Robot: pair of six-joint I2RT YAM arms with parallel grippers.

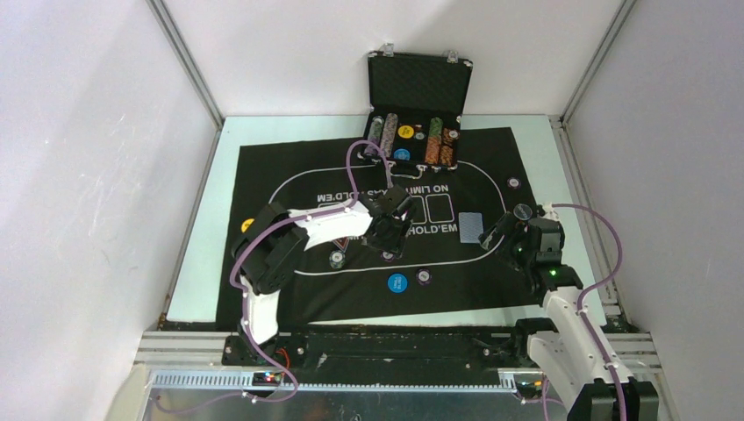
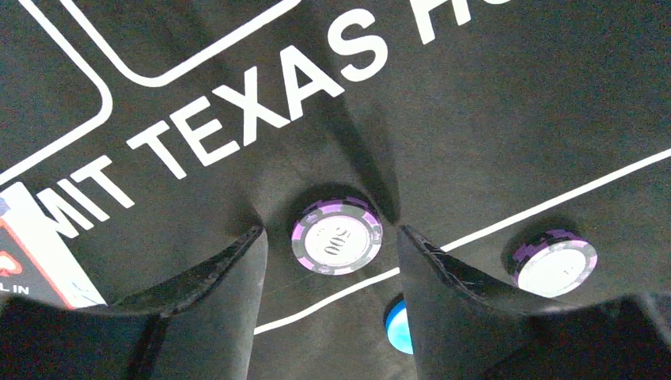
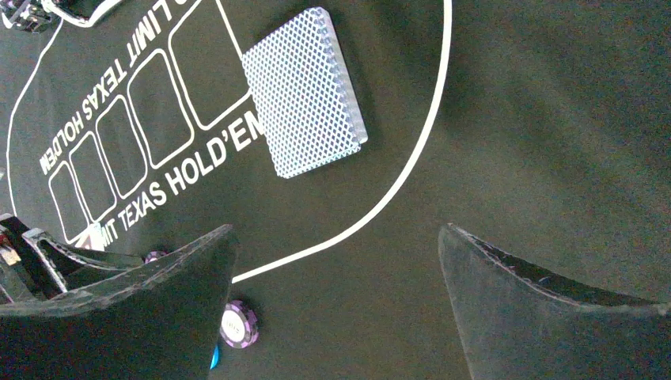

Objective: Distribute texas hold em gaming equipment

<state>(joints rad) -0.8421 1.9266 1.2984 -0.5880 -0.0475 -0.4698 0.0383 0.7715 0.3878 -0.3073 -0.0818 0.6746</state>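
Note:
A purple chip (image 2: 336, 236) lies flat on the black felt mat (image 2: 506, 119), between the fingers of my left gripper (image 2: 331, 230). The jaws stand apart from it on both sides, open. From above, that gripper (image 1: 387, 237) hangs over the mat's middle with the chip (image 1: 387, 256) just below it. A second purple chip (image 2: 554, 261) and a blue button (image 2: 399, 326) lie close by. My right gripper (image 3: 337, 229) is wide open over bare felt, with the blue-backed card deck (image 3: 305, 93) ahead of it. A white card face (image 2: 36, 253) shows at the left.
The open black case (image 1: 419, 83) stands at the mat's far edge with rows of chips in it. Loose on the mat are a yellow button (image 1: 247, 224), a chip (image 1: 336, 259) and a chip (image 1: 513, 182) on the right. White walls enclose three sides.

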